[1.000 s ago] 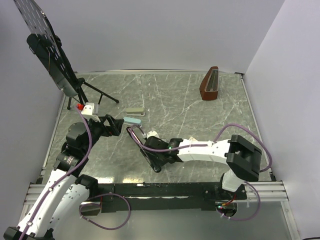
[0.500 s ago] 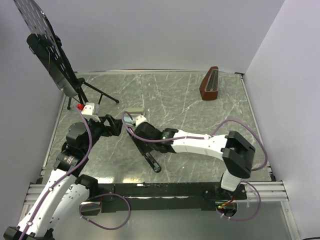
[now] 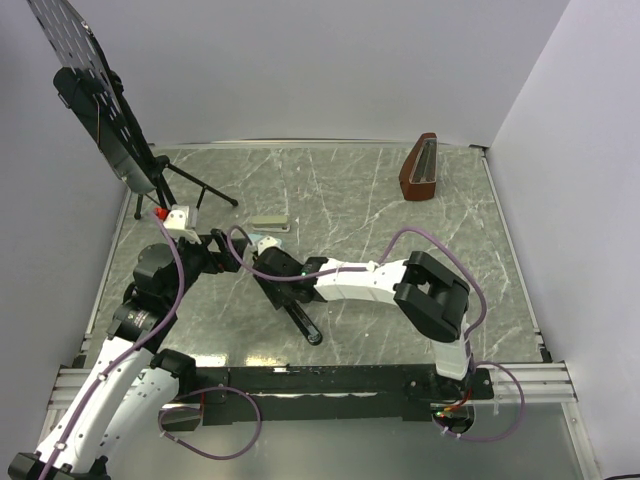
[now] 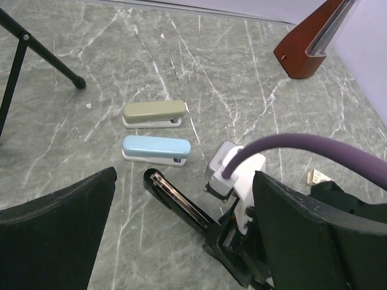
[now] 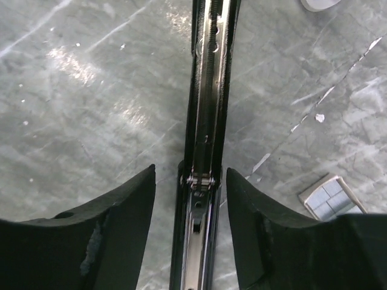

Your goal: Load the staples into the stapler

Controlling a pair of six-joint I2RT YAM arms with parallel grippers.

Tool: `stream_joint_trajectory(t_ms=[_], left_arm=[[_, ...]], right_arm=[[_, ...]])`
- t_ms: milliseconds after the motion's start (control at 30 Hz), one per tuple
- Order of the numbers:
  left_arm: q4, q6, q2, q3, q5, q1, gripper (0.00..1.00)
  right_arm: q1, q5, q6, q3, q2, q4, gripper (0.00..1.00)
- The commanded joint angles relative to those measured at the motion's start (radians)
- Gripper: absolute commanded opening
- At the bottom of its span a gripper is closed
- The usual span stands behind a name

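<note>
The black stapler (image 3: 295, 308) lies opened flat on the table, its silvery rail (image 5: 205, 115) facing up. My right gripper (image 5: 190, 172) is open and straddles the stapler at its hinge, fingers (image 5: 121, 223) clear of both sides; in the top view it (image 3: 263, 262) sits over the stapler's middle. The stapler also shows in the left wrist view (image 4: 175, 196). My left gripper (image 4: 184, 175) is open and empty, just left of the stapler (image 3: 228, 250). The small whitish staple box (image 5: 329, 196) lies right of the stapler (image 4: 319, 176). No staple strip shows.
A grey-green stapler (image 4: 153, 113) and a light blue stapler (image 4: 156, 149) lie side by side just beyond the black one. A brown metronome (image 3: 418, 167) stands at the back right. A music stand with tripod legs (image 3: 185, 180) stands at the back left.
My right arm has swung left and folded at the elbow, carrying its gripper from the stapler's near-right part to its middle. The left arm and the stapler have not moved.
</note>
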Motion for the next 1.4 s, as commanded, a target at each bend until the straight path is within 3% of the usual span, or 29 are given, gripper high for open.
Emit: stream_joint_trajectory(t_ms=[0, 167, 600, 667, 733, 800, 1067, 1367], left_arm=[[0.039, -0.031, -0.001, 0.025, 0.035, 0.001, 1.00], [0.082, -0.083, 0.005, 0.002, 0.095, 0.001, 1.00], [0.056, -0.266, 0.005, -0.093, 0.097, 0.001, 0.99], [0.051, -0.283, 0.008, -0.107, 0.087, 0.001, 0.99], [0.057, -0.318, 0.009, -0.130, 0.075, 0.001, 0.99], [0.080, -0.373, 0.000, -0.167, 0.054, 0.001, 0.99], [0.203, -0.521, -0.047, -0.319, 0.024, 0.001, 0.99], [0.461, -0.577, 0.147, -0.371, 0.094, 0.001, 1.00]], right_arm=[[-0.009, -0.003, -0.014, -0.004, 0.020, 0.070, 0.50], [-0.017, -0.008, -0.017, -0.048, 0.028, 0.102, 0.39], [-0.025, -0.048, -0.066, -0.137, 0.002, 0.162, 0.40], [-0.025, -0.046, -0.071, -0.156, -0.012, 0.188, 0.22], [-0.031, -0.057, -0.074, -0.199, -0.038, 0.231, 0.14], [-0.041, -0.074, -0.077, -0.248, -0.071, 0.263, 0.00], [-0.068, -0.143, -0.137, -0.427, -0.210, 0.470, 0.00], [-0.068, -0.204, -0.217, -0.573, -0.322, 0.656, 0.00]])
